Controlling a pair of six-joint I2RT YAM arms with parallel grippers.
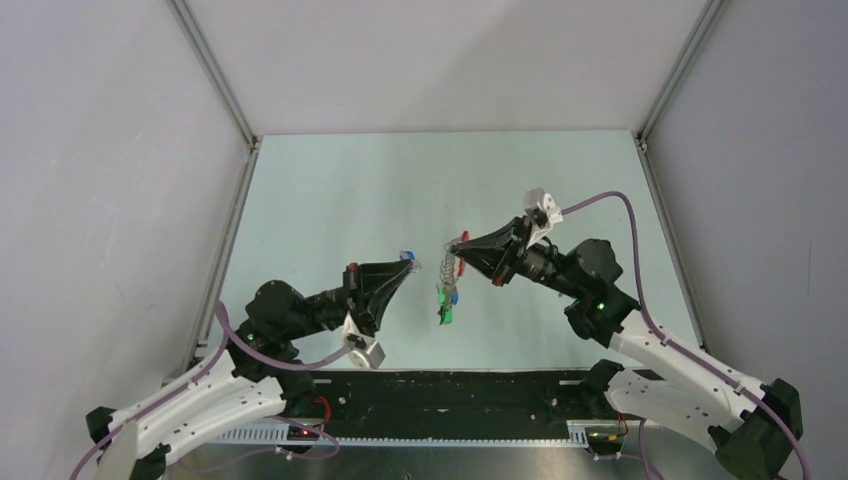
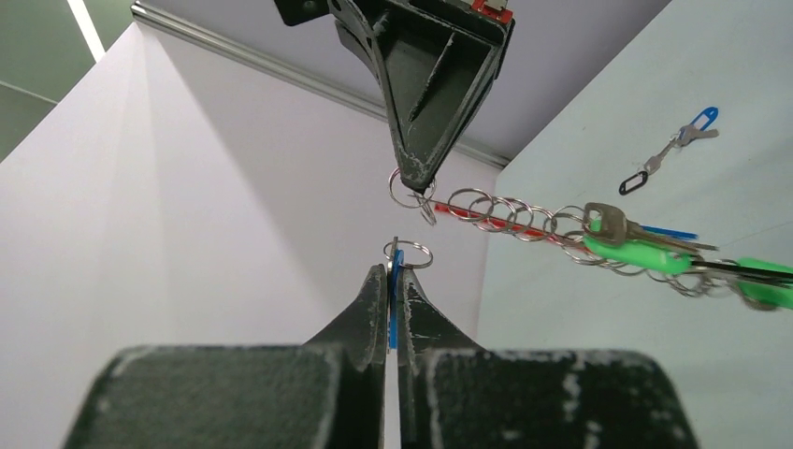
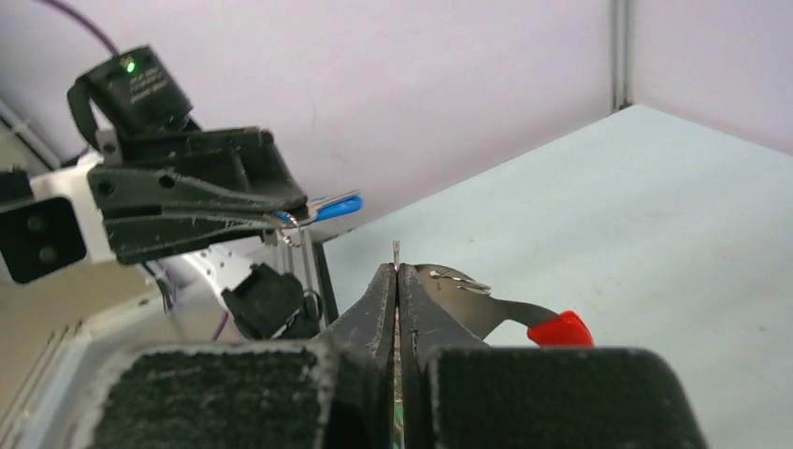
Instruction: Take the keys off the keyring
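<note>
Keyring [image 3: 559, 329] pinched in right jaws; left jaws clamp blue key [image 3: 337, 205], mostly hidden.

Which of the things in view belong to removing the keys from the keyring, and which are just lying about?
Job in hand:
- keyring with its red band, pinched in the right gripper
- green-capped keys hanging from its chain
- blue-capped key, pinched in the left gripper

Lying about:
- separate blue-capped cluster with a black clip, on the table

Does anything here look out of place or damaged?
Nothing looks damaged. One small blue-capped key cluster lies alone on the table, apart from the keyring hanging from the right gripper. The left gripper pinches another blue-capped key.
</note>
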